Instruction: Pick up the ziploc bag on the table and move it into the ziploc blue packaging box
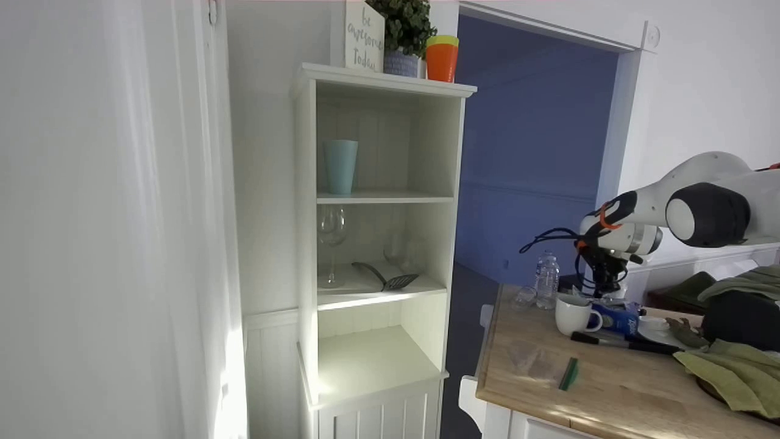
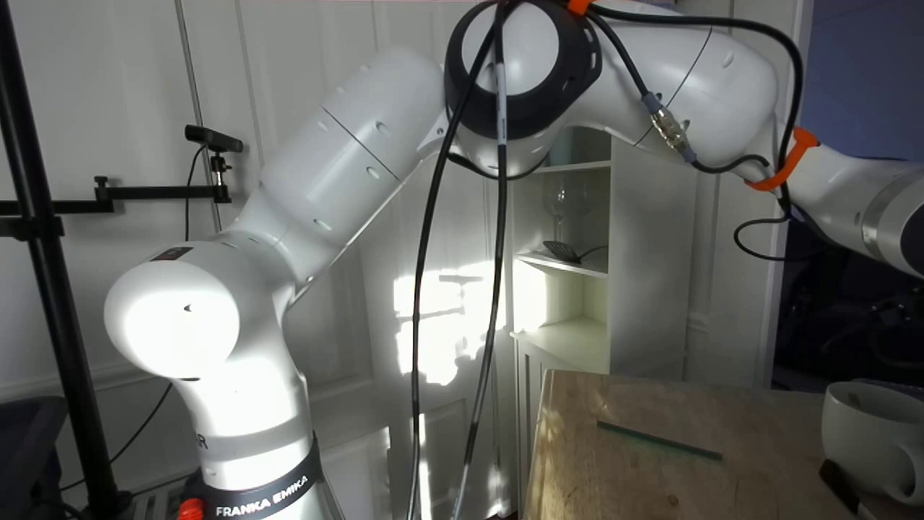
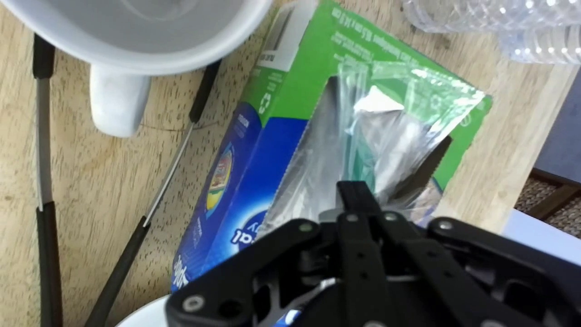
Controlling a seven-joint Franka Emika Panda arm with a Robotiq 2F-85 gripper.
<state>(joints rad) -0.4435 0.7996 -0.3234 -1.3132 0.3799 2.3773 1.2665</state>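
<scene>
A clear ziploc bag with a dark green strip [image 1: 568,374] lies on the light wooden table [image 1: 627,402]. Its strip also shows in an exterior view [image 2: 658,439]. The blue and green ziploc box [image 3: 254,181] lies on its side with its torn opening facing up, partly behind the mug in an exterior view [image 1: 615,319]. Clear plastic with a green strip [image 3: 361,159] pokes out of the opening. My gripper [image 3: 363,195] is over the opening with its fingers together, also seen above the box in an exterior view [image 1: 600,294]. Whether film is pinched between the tips is unclear.
A white mug [image 3: 150,36] and black-handled tools [image 3: 154,204] lie beside the box. Clear bottles [image 1: 546,280] stand near the table's far edge. Green cloths [image 1: 737,372] and a white container [image 1: 653,326] are on the other side. A white shelf cabinet [image 1: 304,244] stands beyond the table.
</scene>
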